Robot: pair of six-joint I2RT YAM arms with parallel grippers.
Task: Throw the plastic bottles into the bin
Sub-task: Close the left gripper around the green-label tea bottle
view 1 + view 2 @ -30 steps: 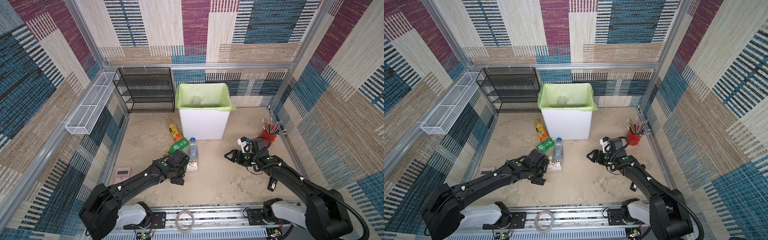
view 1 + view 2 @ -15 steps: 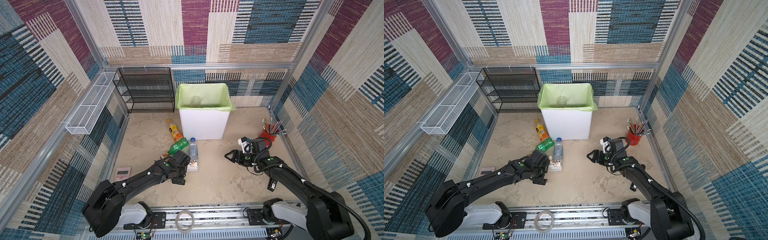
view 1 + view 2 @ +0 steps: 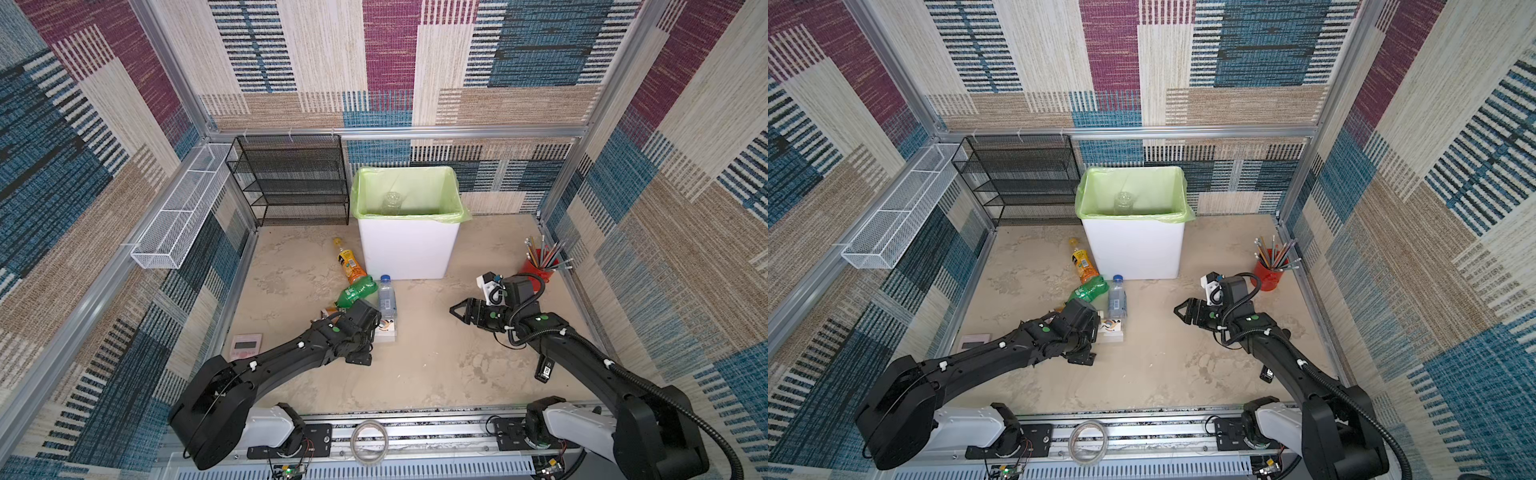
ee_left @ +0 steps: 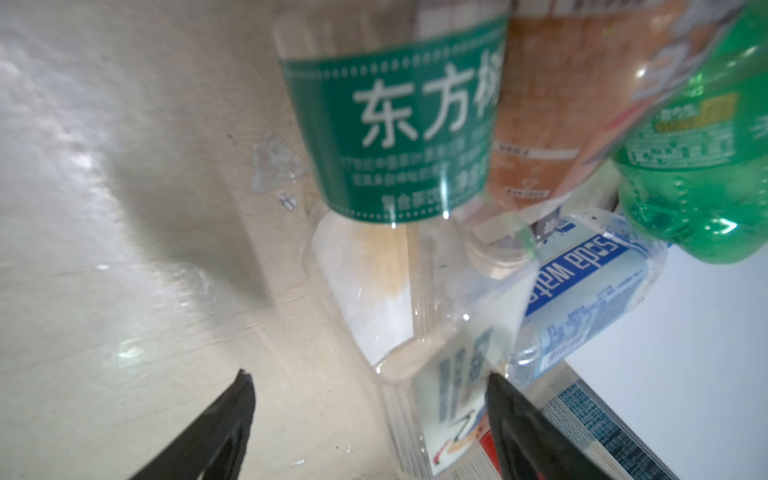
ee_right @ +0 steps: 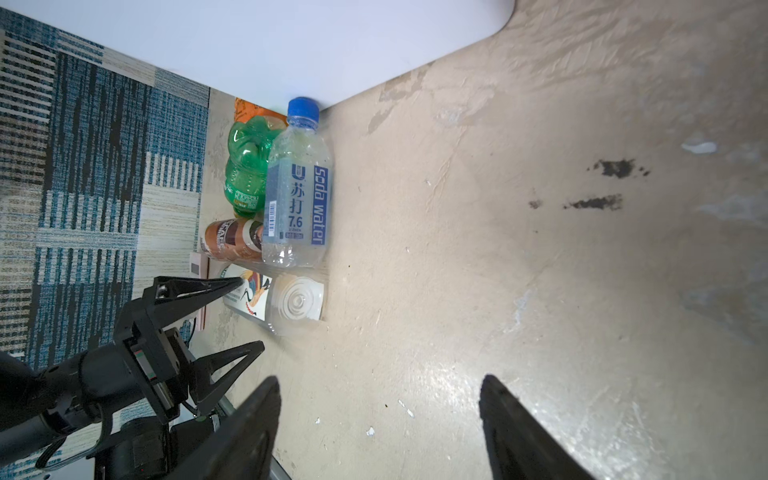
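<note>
**A:** Where did the bin stand?

**B:** The white rectangular plastic bin (image 3: 405, 249), lined with a light-green bag, stood at the upper centre of both top views, on the beige table (image 3: 436, 365). 1 clear bottle (image 3: 392, 203) lay inside it.

**A:** And the other bottles?

**B:** 5 lay clustered left of centre, by the bin's lower left corner. The orange bottle (image 3: 351, 264) with a yellow cap lay just beside the bin's left wall. Below it, the green bottle (image 3: 356, 292) and the clear soda-water bottle (image 3: 386, 297) with a blue cap lay side by side, touching. A brown-labelled bottle (image 3: 330, 311) showed partly past the left arm. A clear square bottle (image 5: 291, 303) with a green label lay at the cluster's lower end.

**A:** How was the left pincer (image 4: 370, 376)?

**B:** Spread. Its fingers (image 4: 224, 424) stood apart, with the base of the clear square bottle between their tips, nearer 1 of them. I could not tell whether that 1 touched it.

**A:** And the right pincer (image 3: 457, 311)?

**B:** Spread too, with nothing in it. It hung over bare table right of centre, pointing left at the cluster and well apart from it. The red cup of pencils (image 3: 538, 270) stood near its wrist, further right.
</note>
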